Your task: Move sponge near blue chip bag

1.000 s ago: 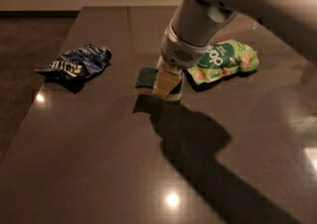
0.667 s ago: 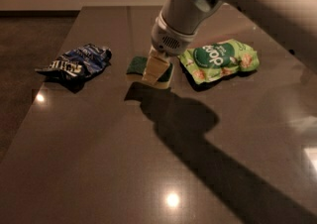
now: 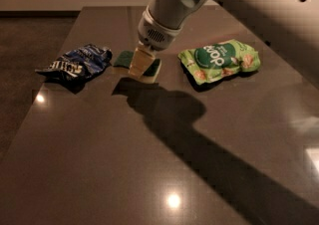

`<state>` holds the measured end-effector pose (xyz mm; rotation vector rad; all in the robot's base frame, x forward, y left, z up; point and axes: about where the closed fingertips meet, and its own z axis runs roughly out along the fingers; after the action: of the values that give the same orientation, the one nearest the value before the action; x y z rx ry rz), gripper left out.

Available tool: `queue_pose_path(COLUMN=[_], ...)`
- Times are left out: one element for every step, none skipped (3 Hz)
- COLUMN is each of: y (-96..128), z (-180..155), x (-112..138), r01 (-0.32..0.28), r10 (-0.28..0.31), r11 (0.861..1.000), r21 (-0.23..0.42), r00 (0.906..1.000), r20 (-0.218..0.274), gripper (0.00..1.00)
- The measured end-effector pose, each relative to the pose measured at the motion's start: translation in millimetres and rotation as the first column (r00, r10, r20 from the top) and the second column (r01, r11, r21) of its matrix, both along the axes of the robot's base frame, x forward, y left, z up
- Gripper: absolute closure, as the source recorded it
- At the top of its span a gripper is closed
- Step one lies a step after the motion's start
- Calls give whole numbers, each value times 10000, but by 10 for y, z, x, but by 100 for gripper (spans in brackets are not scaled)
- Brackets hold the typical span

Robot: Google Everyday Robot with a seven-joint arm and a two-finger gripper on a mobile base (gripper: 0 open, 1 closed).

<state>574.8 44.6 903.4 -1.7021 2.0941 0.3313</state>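
The arm's long shadow is lying across the near counter (image 3: 89, 169), its tip further left than a second ago. Just beyond it, the pincer (image 3: 139, 68) is clamping the sponge (image 3: 121, 59) and carrying it leftward, away from the green snack bag (image 3: 219, 59). The sponge is now sitting just beside the blue chip bag (image 3: 75, 63) without touching it, so the move is looking nearly done. The pincer is covering the sponge's middle, and whether the sponge is resting on the counter is hard to tell. Farther back, the arm is running out of view.
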Motion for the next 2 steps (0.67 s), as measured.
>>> queue_pose_path(y=[193,382], z=[-34,-77], x=[68,102], r01=[172,355], r10=[-172,-354], r11=[9998,9992], r21=[106,195], r00=[9998,9994], r20=[-51,-45], gripper=[85,62])
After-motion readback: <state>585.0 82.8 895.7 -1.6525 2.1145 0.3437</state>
